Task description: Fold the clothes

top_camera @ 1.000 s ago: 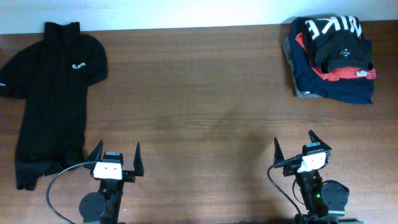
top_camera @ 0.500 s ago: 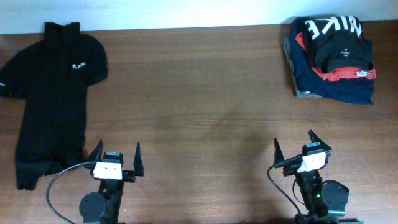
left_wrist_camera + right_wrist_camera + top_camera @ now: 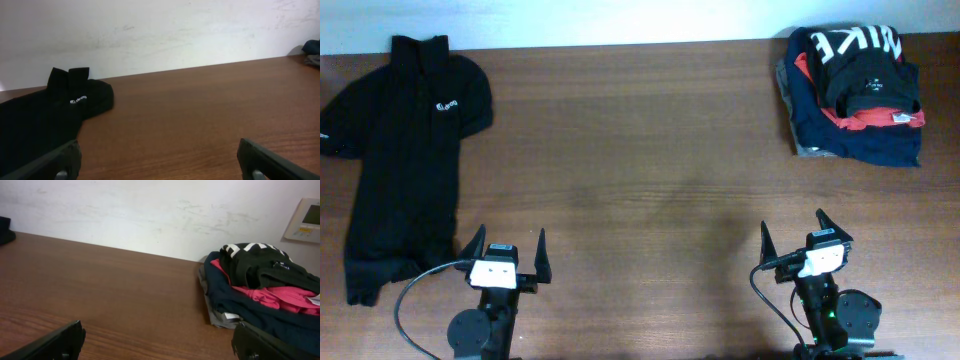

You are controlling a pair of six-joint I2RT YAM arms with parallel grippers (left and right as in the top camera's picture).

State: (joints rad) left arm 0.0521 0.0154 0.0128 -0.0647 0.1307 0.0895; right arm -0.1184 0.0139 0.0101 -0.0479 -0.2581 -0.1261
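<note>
Overhead, I see the black NIKE T-shirt (image 3: 865, 85) at the upper right of the frame, lying on top of a pile of folded red-orange and navy garments (image 3: 865, 145) on the wooden counter (image 3: 650, 150). A black collared polo (image 3: 405, 140) lies spread out along the left side. Both arms sit at the bottom of the frame, the left one close to the polo. My left tool (image 3: 508, 245) and right tool (image 3: 793, 232) each stand with jaws wide and nothing between them. My right wrist view shows the pile at right, near the white wall (image 3: 125, 210).
</note>
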